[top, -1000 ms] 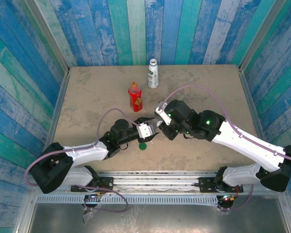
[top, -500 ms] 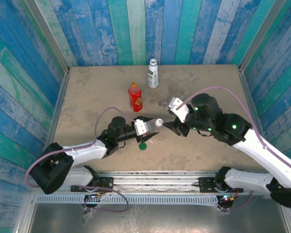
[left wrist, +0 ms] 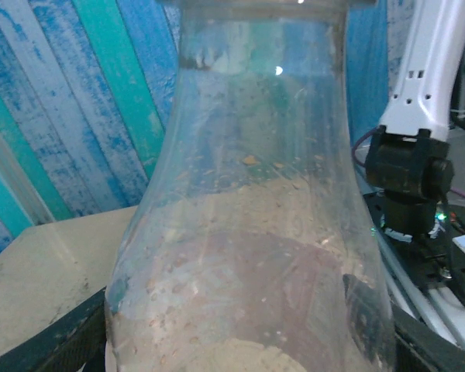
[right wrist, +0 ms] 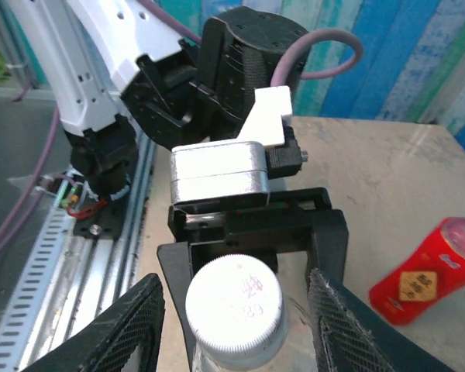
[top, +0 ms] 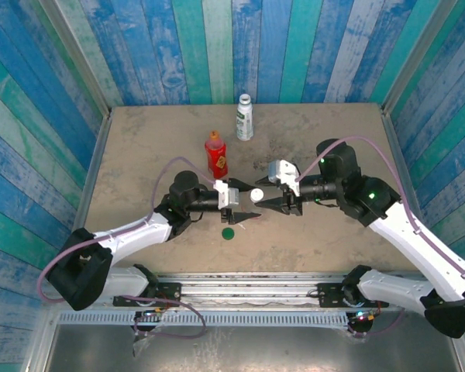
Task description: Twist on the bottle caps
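Note:
My left gripper is shut on the clear bottle, whose red label shows through the plastic. A white cap sits on its neck. In the right wrist view this white cap lies between the spread fingers, which do not touch it. My right gripper is open just right of the cap. The dark green cap lies on the table below the left gripper. The red bottle carries an orange cap. The white-labelled bottle stands capped at the back.
The tan table is walled by blue striped boards. The red bottle lies just beyond the left gripper in the right wrist view. The right arm stands close in front of the held bottle.
My right gripper has opened wider at the bottle top, leaving the white cap on the neck. My left gripper has shifted the bottle slightly up and right.

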Controlling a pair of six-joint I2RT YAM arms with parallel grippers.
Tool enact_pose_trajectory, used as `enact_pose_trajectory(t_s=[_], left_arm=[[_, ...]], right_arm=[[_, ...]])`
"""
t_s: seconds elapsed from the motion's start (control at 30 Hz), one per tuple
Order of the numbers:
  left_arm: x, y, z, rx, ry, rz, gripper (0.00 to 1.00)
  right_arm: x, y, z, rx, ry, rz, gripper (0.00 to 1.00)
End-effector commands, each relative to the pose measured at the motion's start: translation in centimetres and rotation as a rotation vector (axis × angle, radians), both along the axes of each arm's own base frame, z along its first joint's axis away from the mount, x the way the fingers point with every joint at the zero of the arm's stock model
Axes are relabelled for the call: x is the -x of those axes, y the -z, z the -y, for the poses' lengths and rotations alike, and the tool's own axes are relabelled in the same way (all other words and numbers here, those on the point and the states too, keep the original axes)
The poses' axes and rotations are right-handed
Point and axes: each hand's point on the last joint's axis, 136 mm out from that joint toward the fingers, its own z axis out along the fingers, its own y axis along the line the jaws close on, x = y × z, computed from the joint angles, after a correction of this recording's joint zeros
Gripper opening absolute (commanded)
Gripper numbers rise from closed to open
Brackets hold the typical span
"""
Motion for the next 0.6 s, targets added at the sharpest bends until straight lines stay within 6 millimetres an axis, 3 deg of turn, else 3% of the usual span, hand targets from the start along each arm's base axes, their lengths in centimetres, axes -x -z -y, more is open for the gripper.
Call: enact_pose_trajectory(t_s=[0.0, 0.17, 0.43, 0.57], left_arm=[[1.1, -1.5, -0.1, 0.031, 0.065, 0.021, 0.69], [1.1, -1.4, -0.1, 0.026, 0.066, 0.017, 0.68], [0.4, -1.4, -0.1, 0.026, 0.025, 0.014, 0.69], [-3.0, -0.9, 0.0, 0.03, -0.15, -0.02, 0.68]], right_arm=[[0.6, -0.3, -0.3, -0.026, -0.063, 0.012, 0.49], [0.5, -0.1, -0.5, -0.022, -0.071, -0.003, 0.44], [-0.3, 0.4, -0.6, -0.007, -0.034, -0.018, 0.22], [-3.5, 0.5, -0.2, -0.012, 0.178, -0.053, 0.15]])
